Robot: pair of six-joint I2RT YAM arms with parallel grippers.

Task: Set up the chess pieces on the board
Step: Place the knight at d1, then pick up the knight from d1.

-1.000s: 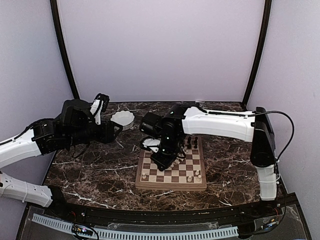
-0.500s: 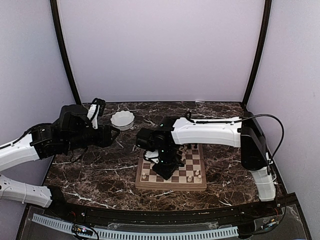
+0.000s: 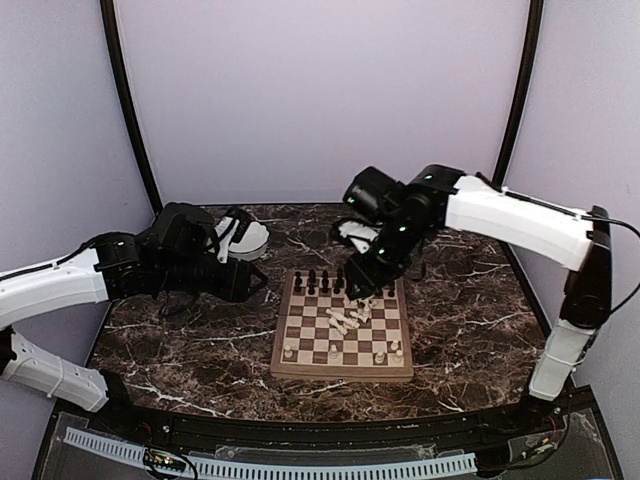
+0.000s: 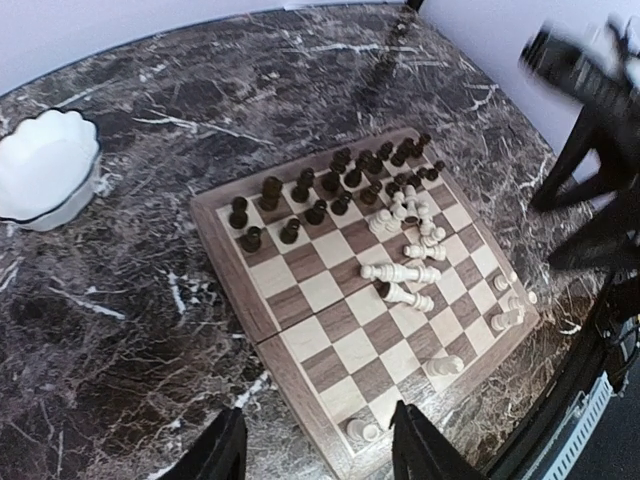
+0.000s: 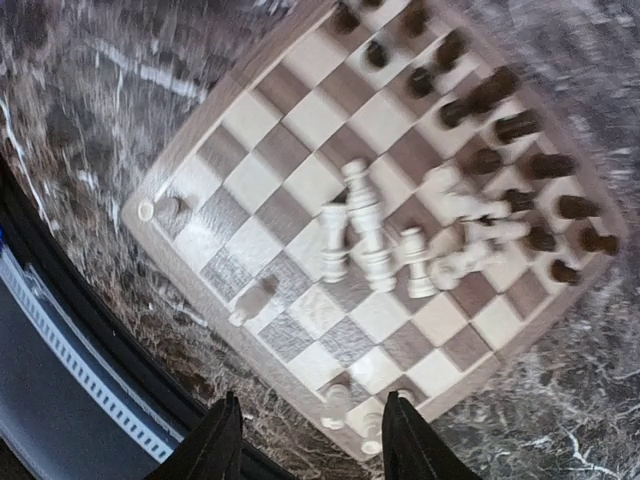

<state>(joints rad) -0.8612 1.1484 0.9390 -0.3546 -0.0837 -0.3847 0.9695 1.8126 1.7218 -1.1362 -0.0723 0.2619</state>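
The board (image 3: 330,374) lies mid-table. Dark chess pieces (image 3: 325,282) stand in its two far rows. A heap of white pieces (image 3: 345,318) lies toppled near its middle, and a few white ones (image 3: 379,355) stand along the near edge. My right gripper (image 3: 360,288) hangs open and empty above the board's far right part. In its wrist view the gripper (image 5: 312,440) frames the board's near corner, with the toppled white pieces (image 5: 380,240) above. My left gripper (image 3: 252,282) hovers left of the board, open and empty. Its wrist view has the gripper (image 4: 320,450) over the board's corner (image 4: 300,400).
A white scalloped dish (image 3: 250,238) sits at the back left, partly behind my left arm, and shows as the dish (image 4: 45,170) in the left wrist view. Dark marble table (image 3: 190,350) surrounds the board. Purple walls and two black poles close in the back.
My right gripper opened and rose off the board toward the back right. White pieces now lie toppled where it was. My left arm swung right, closer to the board.
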